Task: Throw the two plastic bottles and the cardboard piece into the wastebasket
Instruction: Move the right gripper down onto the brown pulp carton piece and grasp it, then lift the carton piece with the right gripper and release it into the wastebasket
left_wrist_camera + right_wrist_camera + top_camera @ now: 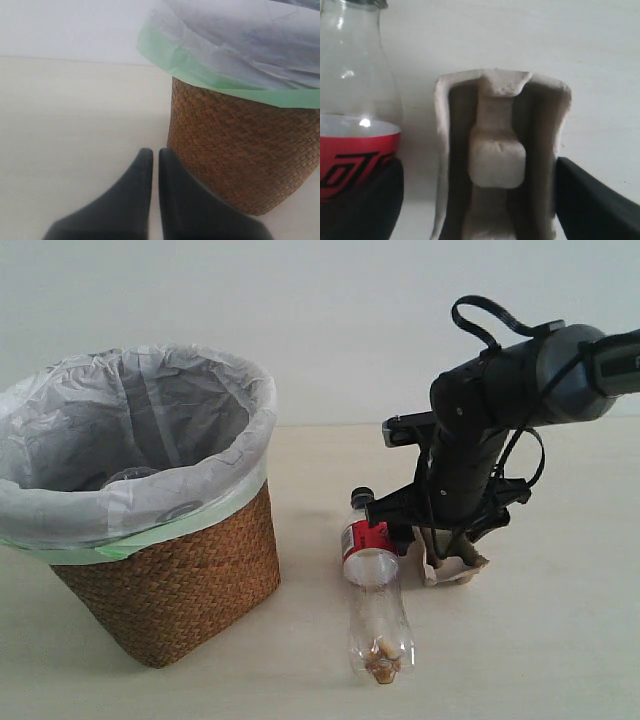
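The black-capped, red-labelled bottle [375, 602] lies on the table with its cap pointing away from the camera. Just to its right is the tan cardboard piece [456, 566]. My right gripper [440, 540] is down over the cardboard and open. In the right wrist view the cardboard piece [492, 115] sits between the spread fingers of the right gripper [477, 172], with the bottle [355, 100] beside one finger. The wastebasket [180, 580] stands at the left. My left gripper [155, 152] is shut and empty, raised beside the wastebasket [240, 150]. The green-capped bottle is not in view.
A faint clear rounded shape [130, 477] shows low inside the bag; I cannot tell what it is. Pale bare tabletop [560, 640] surrounds the objects, with a white wall behind.
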Controlling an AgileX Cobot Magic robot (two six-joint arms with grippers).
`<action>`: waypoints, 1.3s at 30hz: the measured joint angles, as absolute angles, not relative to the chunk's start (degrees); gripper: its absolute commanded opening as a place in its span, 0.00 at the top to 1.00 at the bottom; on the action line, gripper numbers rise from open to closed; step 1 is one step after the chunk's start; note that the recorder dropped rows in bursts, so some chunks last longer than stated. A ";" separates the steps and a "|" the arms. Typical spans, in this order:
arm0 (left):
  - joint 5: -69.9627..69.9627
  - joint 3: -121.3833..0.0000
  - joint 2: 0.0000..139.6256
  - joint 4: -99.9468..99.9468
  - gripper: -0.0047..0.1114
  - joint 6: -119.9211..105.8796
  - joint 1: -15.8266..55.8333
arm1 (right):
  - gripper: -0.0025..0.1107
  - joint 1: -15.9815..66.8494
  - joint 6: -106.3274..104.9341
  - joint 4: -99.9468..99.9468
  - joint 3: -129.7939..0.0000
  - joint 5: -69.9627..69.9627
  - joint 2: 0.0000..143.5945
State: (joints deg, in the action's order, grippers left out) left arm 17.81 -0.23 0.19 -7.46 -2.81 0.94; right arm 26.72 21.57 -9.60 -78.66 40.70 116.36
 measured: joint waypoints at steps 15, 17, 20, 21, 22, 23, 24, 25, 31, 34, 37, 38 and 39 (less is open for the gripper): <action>17.81 -0.23 0.19 -7.46 0.93 -2.81 0.94 | 0.98 26.72 26.03 -17.70 -78.66 41.73 118.83; 17.81 -0.23 0.19 -7.46 0.93 -2.81 0.94 | 0.98 26.72 26.17 -18.93 -78.66 42.95 118.71; 17.81 -0.23 0.19 -7.46 0.93 -2.81 0.94 | 0.98 26.72 26.26 -19.36 -78.66 44.75 116.90; 17.81 -0.23 0.19 -7.46 0.93 -2.81 0.94 | 0.98 26.72 26.26 -19.36 -78.66 44.90 115.76; 17.81 -0.23 0.19 -7.46 0.93 -2.81 0.94 | 0.98 26.72 26.26 -19.36 -78.50 45.02 114.37; 17.81 -0.23 0.19 -7.46 0.93 -2.81 0.94 | 0.98 26.72 26.26 -19.36 -78.10 45.02 112.76; 17.81 -0.23 0.19 -7.46 0.93 -2.81 0.94 | 0.98 26.72 26.26 -19.36 -77.49 44.91 111.37; 17.81 -0.23 0.19 -7.46 0.93 -2.81 0.94 | 0.98 26.72 26.26 -19.36 -76.50 44.33 109.56; 17.81 -0.23 0.19 -7.46 0.93 -2.81 0.94 | 0.98 26.63 26.26 -19.15 -66.23 39.15 100.78; 17.81 -0.23 0.19 -7.46 0.93 -2.81 0.94 | 0.98 26.63 26.14 -18.99 -61.25 37.33 97.56; 17.81 -0.23 0.19 -7.46 0.93 -2.81 0.94 | 0.98 26.63 26.14 -18.99 -56.68 34.07 94.52; 17.81 -0.23 0.19 -7.46 0.93 -2.81 0.94 | 0.98 26.63 26.03 -18.99 -55.50 33.24 93.65; 17.81 -0.23 0.19 -7.46 0.93 -2.81 0.94 | 0.98 26.63 26.03 -18.99 -54.27 32.59 92.81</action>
State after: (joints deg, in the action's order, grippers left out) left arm 17.81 -0.23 0.19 -7.46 -2.81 0.94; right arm 26.63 26.03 -18.99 -54.27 32.59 92.81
